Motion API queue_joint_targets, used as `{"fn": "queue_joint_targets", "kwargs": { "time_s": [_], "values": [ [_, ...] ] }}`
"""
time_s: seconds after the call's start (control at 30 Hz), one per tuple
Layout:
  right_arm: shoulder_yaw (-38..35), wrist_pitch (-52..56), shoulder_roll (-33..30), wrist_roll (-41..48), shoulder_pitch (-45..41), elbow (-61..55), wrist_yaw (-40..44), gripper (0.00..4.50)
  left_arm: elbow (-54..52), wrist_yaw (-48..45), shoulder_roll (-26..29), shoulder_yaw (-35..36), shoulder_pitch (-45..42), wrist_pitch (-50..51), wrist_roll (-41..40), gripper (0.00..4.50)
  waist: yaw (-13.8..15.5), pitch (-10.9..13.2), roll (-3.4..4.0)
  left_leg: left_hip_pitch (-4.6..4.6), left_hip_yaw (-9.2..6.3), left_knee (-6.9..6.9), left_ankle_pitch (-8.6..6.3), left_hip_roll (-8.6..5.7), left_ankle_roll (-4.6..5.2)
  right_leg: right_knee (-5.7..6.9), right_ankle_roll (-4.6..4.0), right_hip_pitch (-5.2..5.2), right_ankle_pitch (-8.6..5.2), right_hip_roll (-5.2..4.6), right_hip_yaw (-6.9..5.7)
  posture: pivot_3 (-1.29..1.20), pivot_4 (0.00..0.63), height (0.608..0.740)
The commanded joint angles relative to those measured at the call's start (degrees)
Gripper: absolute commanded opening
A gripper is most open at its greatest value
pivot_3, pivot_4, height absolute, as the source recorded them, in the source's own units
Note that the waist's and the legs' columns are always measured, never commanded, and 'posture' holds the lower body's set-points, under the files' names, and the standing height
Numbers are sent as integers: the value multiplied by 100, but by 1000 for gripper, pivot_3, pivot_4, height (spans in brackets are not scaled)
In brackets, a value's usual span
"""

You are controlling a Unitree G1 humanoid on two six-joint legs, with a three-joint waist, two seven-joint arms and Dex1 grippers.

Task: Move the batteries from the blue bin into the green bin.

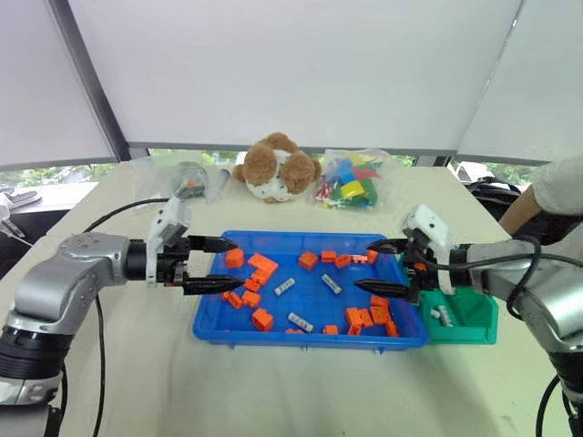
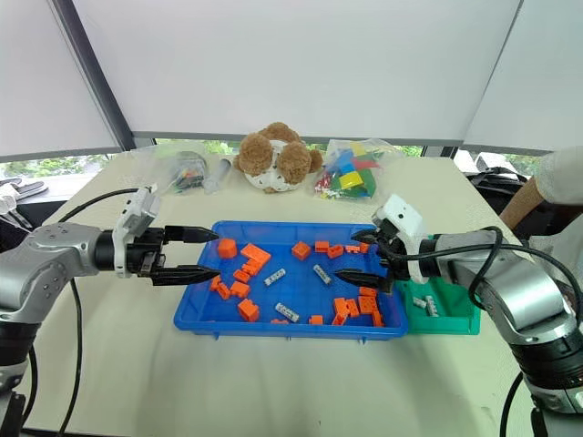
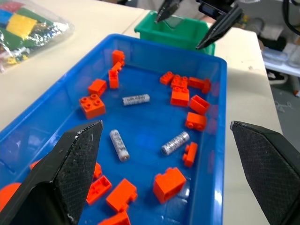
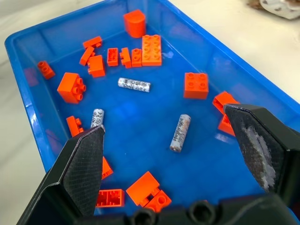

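Note:
The blue bin lies mid-table, strewn with orange blocks. Three batteries rest on its floor; the left wrist view shows them as well. My left gripper hovers open over the bin's left end, pointing inward, with nothing between its fingers. Opposite it, my right gripper hangs open and empty over the right end, with a battery below it. The green bin sits against the blue bin's right side, with small silver-grey batteries inside.
Orange blocks are scattered among the batteries. A plush toy, a bag of coloured blocks and another clear bag sit behind the bin. A person's sleeve is at the far right.

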Motion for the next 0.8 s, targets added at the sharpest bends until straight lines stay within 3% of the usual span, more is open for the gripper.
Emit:
{"fn": "queue_joint_targets", "kwargs": {
  "time_s": [0.03, 0.8],
  "values": [
    [8, -79, 37, -54, -142, -91, 48, 4430, -19, -33, 97, 123, -92, -89, 29, 4500, -1, 0, 0, 0, 0, 0, 0, 0, 0, 0, 0, 0, 0, 0, 0, 0, 150, 733],
    [287, 320, 433, -160, -422, -183, -290, 4430, -37, 23, 79, 74, -132, 6, 50, 4500, -8, 0, 0, 0, 0, 0, 0, 0, 0, 1, 0, -1, 0, 0, 0, 0, 150, 733]
  ]
}}
